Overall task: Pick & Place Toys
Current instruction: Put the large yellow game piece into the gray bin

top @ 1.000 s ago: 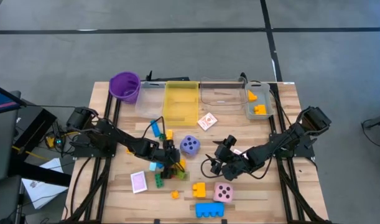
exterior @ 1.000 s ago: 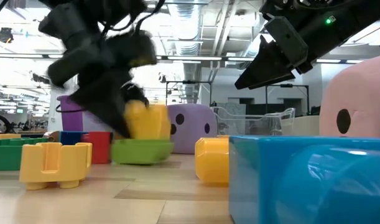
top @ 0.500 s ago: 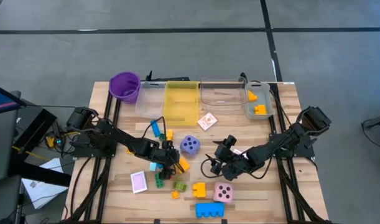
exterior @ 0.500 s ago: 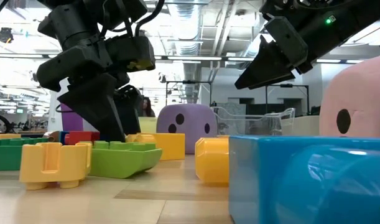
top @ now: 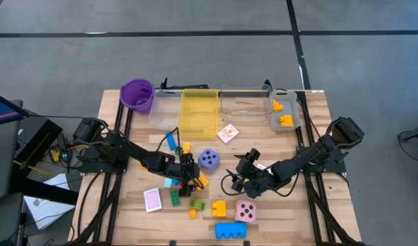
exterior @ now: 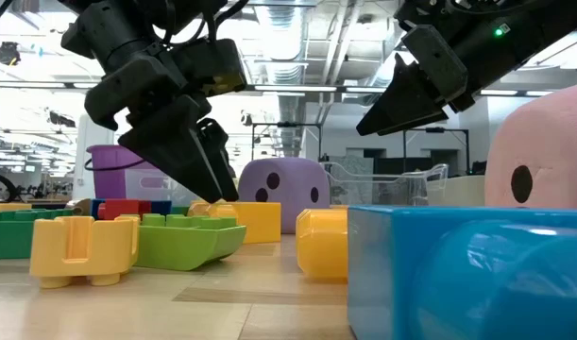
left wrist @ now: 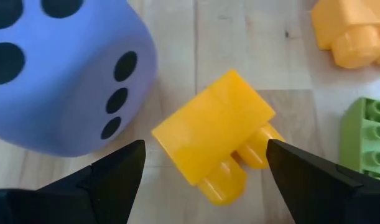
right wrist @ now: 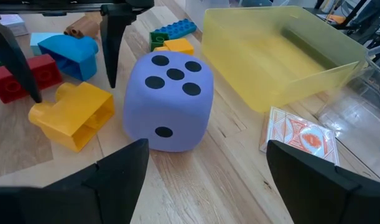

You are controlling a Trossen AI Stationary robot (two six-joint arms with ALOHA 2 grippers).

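Note:
My left gripper [top: 192, 179] stands open just above a yellow brick [left wrist: 208, 134]. Its fingers are on either side of the brick with a gap to it. The brick lies on its side on the table, next to the purple die [top: 209, 159]. A green brick [top: 197, 204] rests tilted near it, toward the near edge. More toys are spread around it: an orange brick [top: 218, 208], the pink die [top: 245, 211], a blue brick [top: 230, 230] and a pink-backed card [top: 152, 199]. My right gripper [top: 236, 182] hangs open in the air right of the purple die [right wrist: 168, 102].
Along the far edge stand a purple cup [top: 137, 94], a yellow bin [top: 199, 113] and clear bins [top: 246, 102]; one clear bin [top: 285, 115] holds orange bricks. A card [top: 228, 133] lies before them. Red, blue and green bricks [right wrist: 28, 74] crowd around my left gripper.
The yellow brick sat on the green brick between my left gripper's fingers and has come off it. It now lies on the table by the purple die. The green brick has slid toward the near edge and rests tilted. My left gripper has risen slightly.

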